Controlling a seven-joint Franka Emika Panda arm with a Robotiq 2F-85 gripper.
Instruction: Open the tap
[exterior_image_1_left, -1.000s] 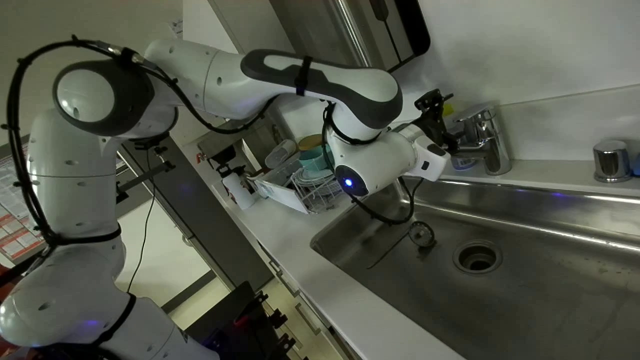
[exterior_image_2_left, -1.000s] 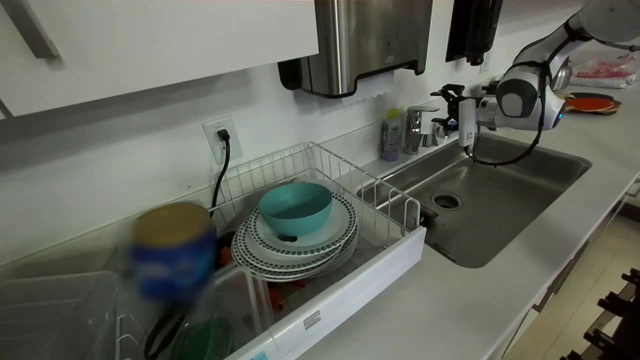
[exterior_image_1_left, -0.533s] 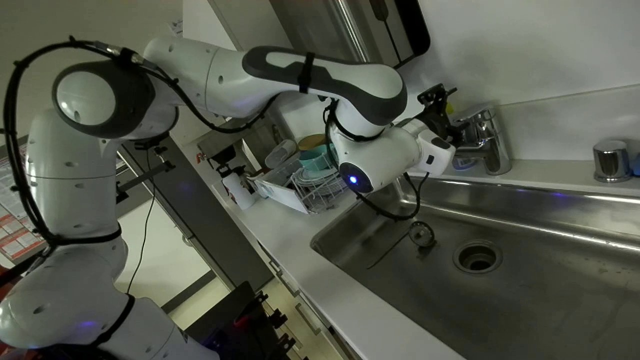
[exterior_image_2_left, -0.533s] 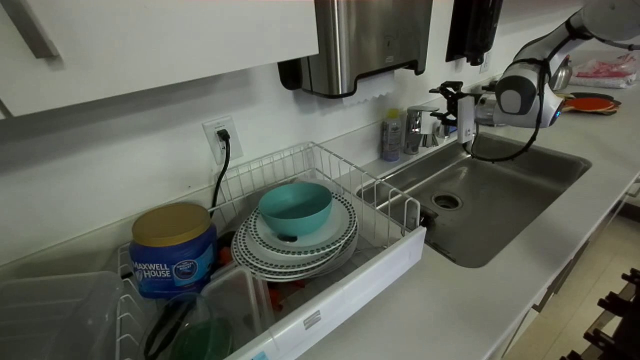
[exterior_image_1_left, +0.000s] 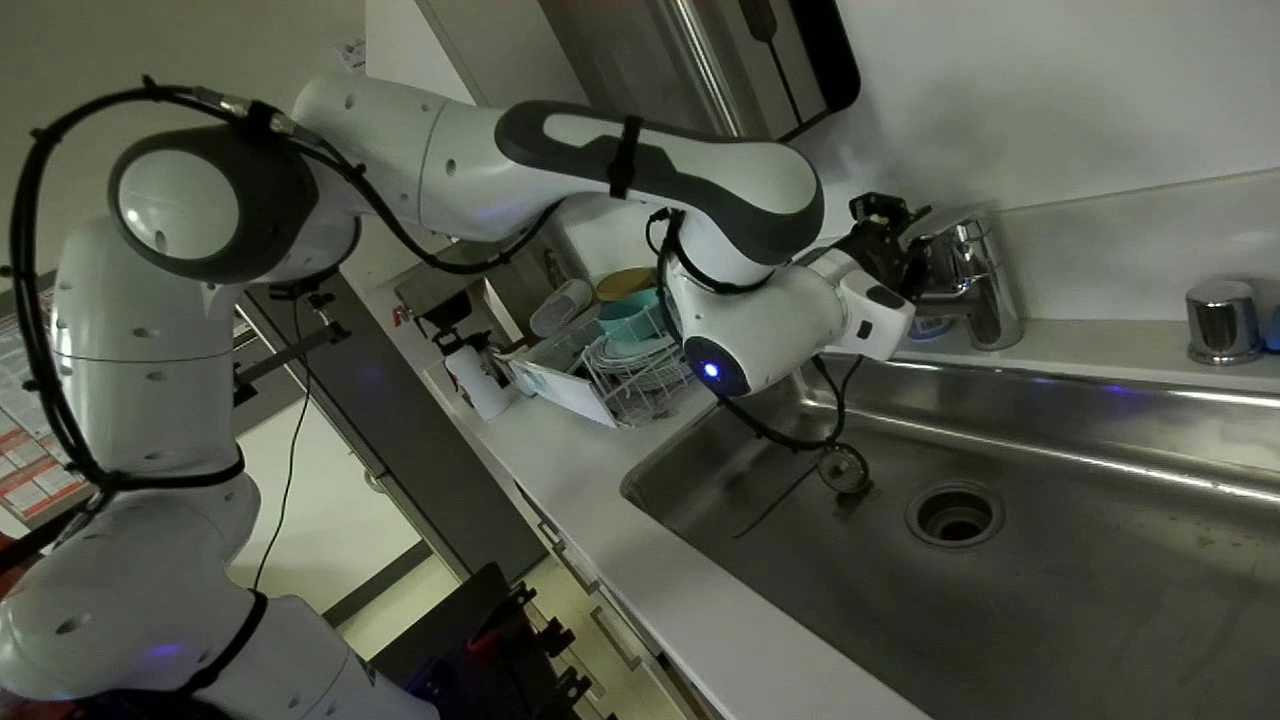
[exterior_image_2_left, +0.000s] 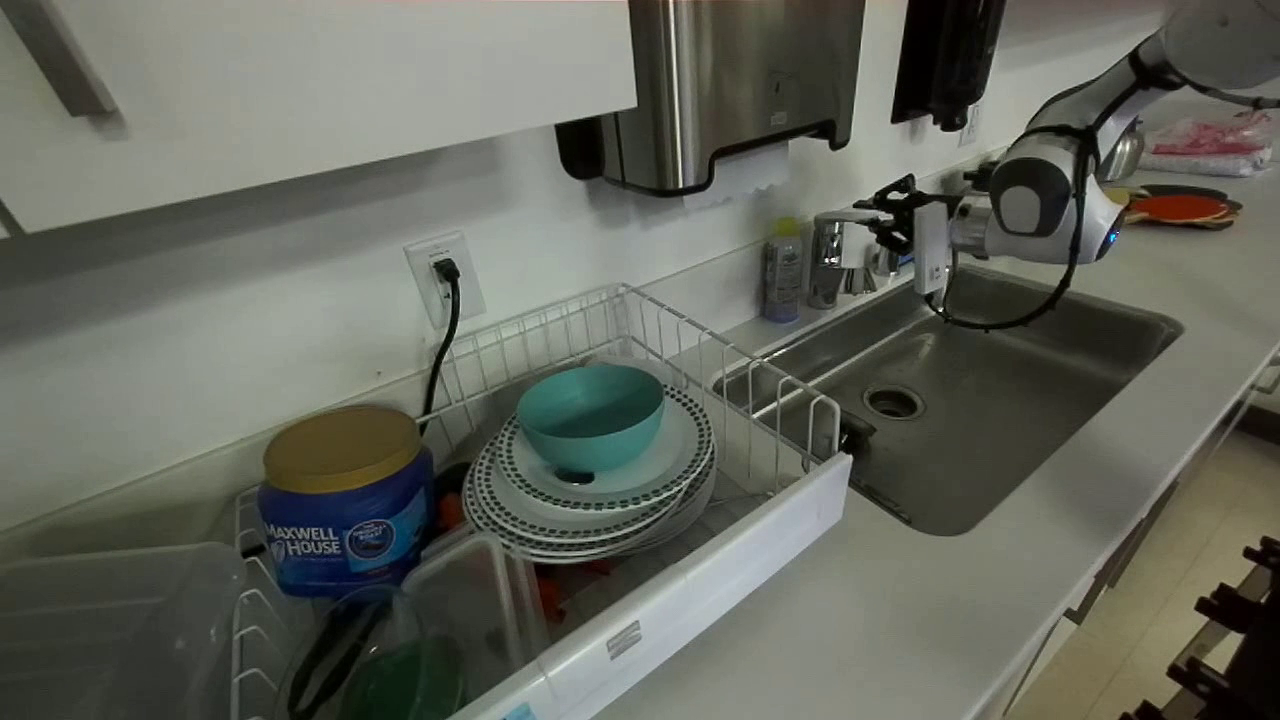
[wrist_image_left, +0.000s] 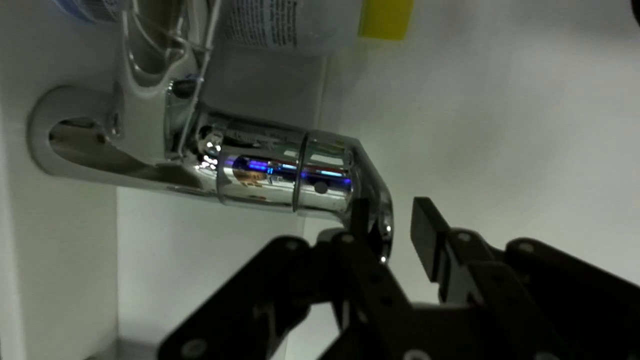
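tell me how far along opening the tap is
The approach looks done: the gripper is right by the lever of the tap. In hand, apparently: taking hold, jaws parted, contact unclear. Left, probably: moving the lever; no stream shows over the sink.

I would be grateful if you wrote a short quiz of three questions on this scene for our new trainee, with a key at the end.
1. Multiple choice: in the wrist view, how do the two fingers of the pincer stand?
A) pressed together
B) apart, with a gap between them
C) crossed over each other

2. True or false: in an exterior view, the teal bowl sits with its opening upward on the stack of plates.

3. Fill in the blank: in the wrist view, the bottle near the chrome tap has a ______ cap.

Key:
1. B
2. True
3. yellow
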